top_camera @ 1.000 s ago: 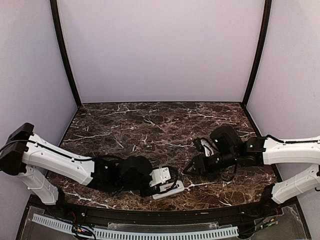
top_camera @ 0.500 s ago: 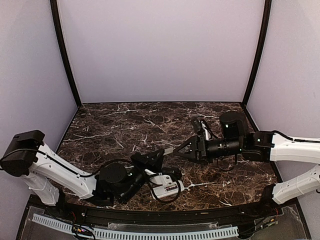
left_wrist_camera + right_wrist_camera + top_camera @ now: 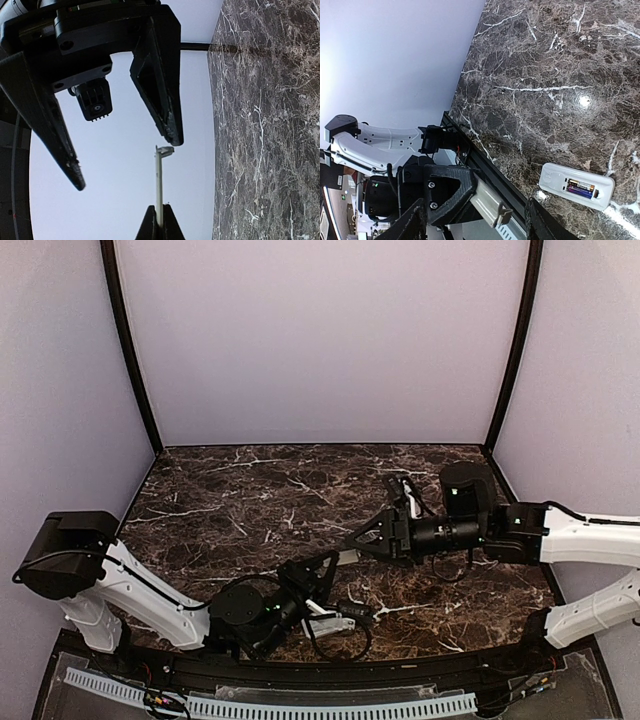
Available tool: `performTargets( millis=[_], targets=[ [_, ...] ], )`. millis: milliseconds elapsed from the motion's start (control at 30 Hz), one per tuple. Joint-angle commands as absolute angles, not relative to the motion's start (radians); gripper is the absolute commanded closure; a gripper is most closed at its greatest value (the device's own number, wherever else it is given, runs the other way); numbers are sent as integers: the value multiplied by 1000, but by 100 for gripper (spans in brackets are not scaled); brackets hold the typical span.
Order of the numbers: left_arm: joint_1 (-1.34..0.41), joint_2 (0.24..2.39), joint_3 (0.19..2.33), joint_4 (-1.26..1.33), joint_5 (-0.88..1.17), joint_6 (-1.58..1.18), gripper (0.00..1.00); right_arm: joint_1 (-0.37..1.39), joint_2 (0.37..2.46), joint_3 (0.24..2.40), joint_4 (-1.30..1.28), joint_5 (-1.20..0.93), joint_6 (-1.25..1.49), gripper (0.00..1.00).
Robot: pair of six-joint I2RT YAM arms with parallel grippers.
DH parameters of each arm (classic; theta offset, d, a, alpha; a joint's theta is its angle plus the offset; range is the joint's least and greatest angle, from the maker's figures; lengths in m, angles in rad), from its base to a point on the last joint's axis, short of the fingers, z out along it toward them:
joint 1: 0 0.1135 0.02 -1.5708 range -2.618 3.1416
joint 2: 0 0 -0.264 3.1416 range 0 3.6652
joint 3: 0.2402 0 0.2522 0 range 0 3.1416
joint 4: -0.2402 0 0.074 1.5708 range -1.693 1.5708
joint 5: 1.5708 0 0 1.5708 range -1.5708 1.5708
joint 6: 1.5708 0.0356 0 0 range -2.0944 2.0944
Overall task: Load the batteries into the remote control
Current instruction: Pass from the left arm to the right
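Near the front edge of the surface (image 3: 545,60) the remote (image 3: 552,179) lies back up, two batteries (image 3: 581,189) in its bay; right claw (image 3: 127,162) spread, left claw (image 3: 159,221) pinching a grey cover (image 3: 158,185)

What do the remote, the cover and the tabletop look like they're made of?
The remote: white moulded plastic, probably; smooth shell with rounded corners. The cover: likely light grey plastic too, thin, with a moulded clip at its end. The tabletop: dark marble look with white veins, glossy, given the lamp glare; real stone or laminate, can't tell.
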State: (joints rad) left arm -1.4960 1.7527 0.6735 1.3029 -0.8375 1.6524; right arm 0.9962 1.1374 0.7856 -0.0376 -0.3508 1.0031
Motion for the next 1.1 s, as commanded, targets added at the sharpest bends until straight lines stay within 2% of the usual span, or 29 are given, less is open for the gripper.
performTargets(
  millis=[0,133,367,933,1000,1067],
  targets=[
    [-1505,1714,690,1617,-864,1679,100,1005,1182,795,-8,-396,1016,43],
    [-1508,1710,688,1617,-876,1681,100,1008,1194,793,8,-419,1022,57],
    [-1512,1714,692,1617,-877,1675,100,1008,1209,763,117,-457,1062,73],
    [-1515,1729,695,1617,-877,1659,100,1008,1215,716,224,-469,1112,98],
    [-1515,1732,694,1617,-883,1658,93,1006,1202,704,213,-453,1116,100],
    [-1516,1736,687,1617,-890,1650,67,1003,1181,687,208,-436,1121,100]
  ],
)
